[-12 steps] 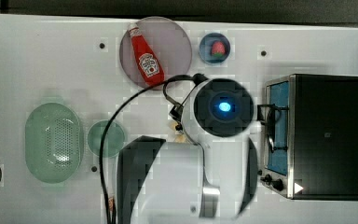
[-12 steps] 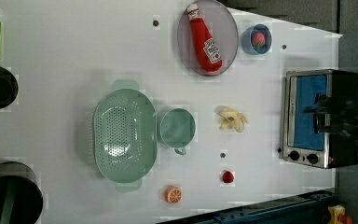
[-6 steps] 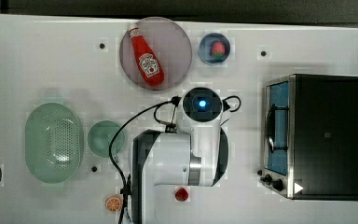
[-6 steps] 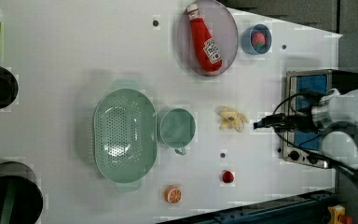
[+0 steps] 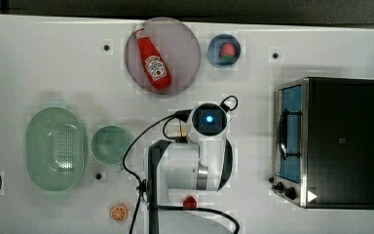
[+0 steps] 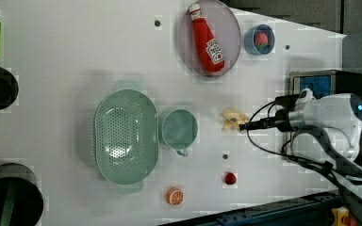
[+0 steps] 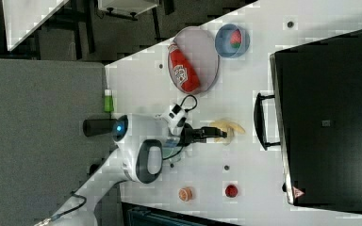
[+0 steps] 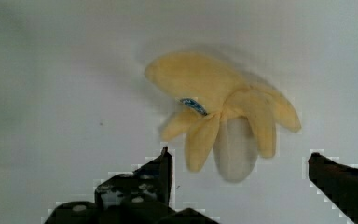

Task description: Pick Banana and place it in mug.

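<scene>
Banana [image 8: 223, 112] lies (half-peeled) on white table [image 5: 53, 63]; mug [image 6: 179, 129] apart.

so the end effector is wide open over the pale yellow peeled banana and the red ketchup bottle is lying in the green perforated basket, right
Not quite. The red ketchup bottle lies on the round grey plate, as the top view shows; the green perforated basket holds nothing. The end effector is open over the pale yellow peeled banana.

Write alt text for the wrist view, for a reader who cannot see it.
A pale yellow, partly peeled banana lies on a white table, its peel strips splayed out and a small blue sticker on it. The robot's open pincer frames it, one dark fingertip on each side, neither touching the fruit.
</scene>
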{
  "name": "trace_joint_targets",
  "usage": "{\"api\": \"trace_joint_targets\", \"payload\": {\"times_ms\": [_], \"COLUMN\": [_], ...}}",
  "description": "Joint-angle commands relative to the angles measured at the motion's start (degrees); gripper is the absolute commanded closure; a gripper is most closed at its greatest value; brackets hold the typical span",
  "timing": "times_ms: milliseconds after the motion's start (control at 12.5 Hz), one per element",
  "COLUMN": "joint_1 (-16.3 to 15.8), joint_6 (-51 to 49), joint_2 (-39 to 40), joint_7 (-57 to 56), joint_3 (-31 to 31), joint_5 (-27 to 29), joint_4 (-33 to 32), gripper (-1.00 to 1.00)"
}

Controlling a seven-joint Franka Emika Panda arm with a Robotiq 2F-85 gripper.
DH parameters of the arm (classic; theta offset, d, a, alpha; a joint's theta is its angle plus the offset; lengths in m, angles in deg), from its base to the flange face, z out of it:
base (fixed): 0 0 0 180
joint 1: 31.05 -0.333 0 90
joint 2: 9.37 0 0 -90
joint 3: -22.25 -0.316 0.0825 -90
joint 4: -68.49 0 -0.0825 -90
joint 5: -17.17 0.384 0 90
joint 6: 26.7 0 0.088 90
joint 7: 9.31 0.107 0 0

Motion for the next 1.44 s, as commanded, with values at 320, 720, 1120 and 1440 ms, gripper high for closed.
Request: {"api": "trace_joint_targets", "payload": {"times_ms": [320,720,1120,1440], "joint_1": [0.5,0.5,0.6,0.7], "joint_6": [9.7,12.5,11.7,1.6], "joint_2": [6.7,8.2,5.2,-5.4], "joint_7": [-7.6,-7.6,-7.6,-7.5], "joint_3": [-0.3,-0.2,-0.2,1.0], "joint_5": [0.3,0.4,0.4,0.4], "joint_4": [-0.3,-0.1,0.0,0.5], "gripper": [-1.0,-0.43,0.37,0.37]}}
